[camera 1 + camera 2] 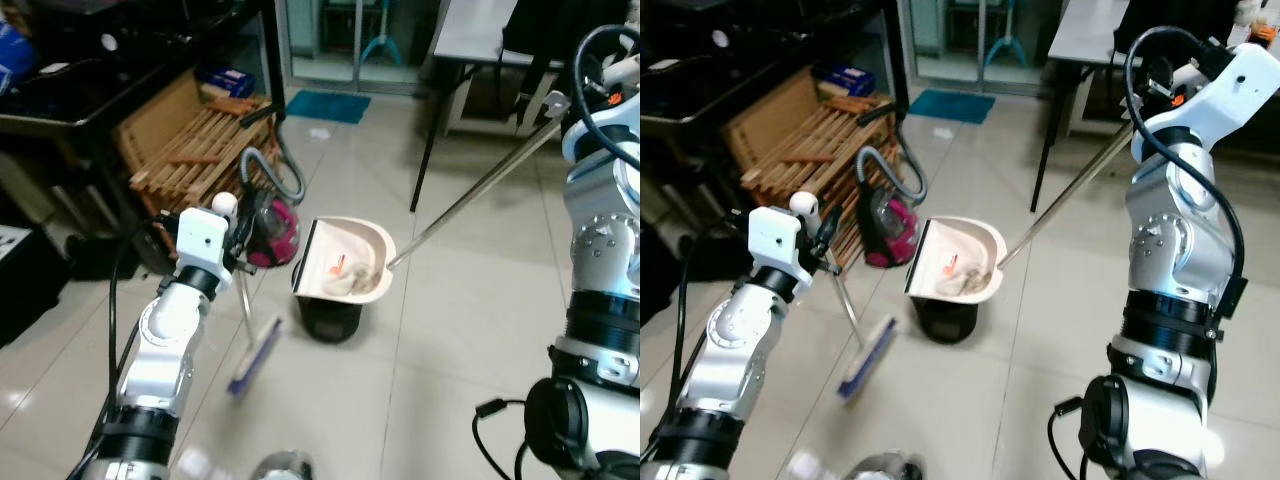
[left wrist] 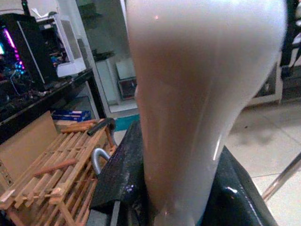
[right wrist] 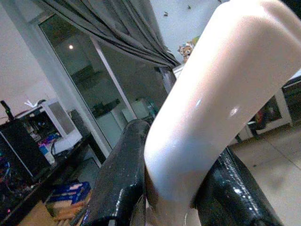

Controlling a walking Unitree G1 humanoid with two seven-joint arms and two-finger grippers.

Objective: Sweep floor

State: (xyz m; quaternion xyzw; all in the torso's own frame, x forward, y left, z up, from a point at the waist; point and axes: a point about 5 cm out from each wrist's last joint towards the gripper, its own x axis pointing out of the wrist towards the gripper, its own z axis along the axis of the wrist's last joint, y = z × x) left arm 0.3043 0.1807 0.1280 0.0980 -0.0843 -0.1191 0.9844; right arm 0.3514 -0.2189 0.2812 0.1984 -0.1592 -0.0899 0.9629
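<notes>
My left gripper (image 1: pixel 236 238) is shut on the broom's white handle (image 2: pixel 197 94), whose rounded top (image 1: pixel 224 203) sticks up above it. The thin pole runs down to the blue broom head (image 1: pixel 253 357) on the tiled floor. A white dustpan (image 1: pixel 345 260) holding pale debris (image 1: pixel 352 281) hangs tilted over a small black bin (image 1: pixel 330 318). Its long metal pole (image 1: pixel 470 195) rises to the upper right, where my right gripper (image 1: pixel 1155 75) is shut on the pole's white grip (image 3: pixel 202 108), black fingers (image 3: pixel 117 179) on both sides.
A magenta vacuum cleaner (image 1: pixel 270 228) with a grey hose stands just left of the bin. Behind it a wooden slatted rack (image 1: pixel 195 150) leans under a black desk (image 1: pixel 60 110). A table on a black leg (image 1: pixel 428 150) stands far right, a blue mat (image 1: pixel 328 105) beyond.
</notes>
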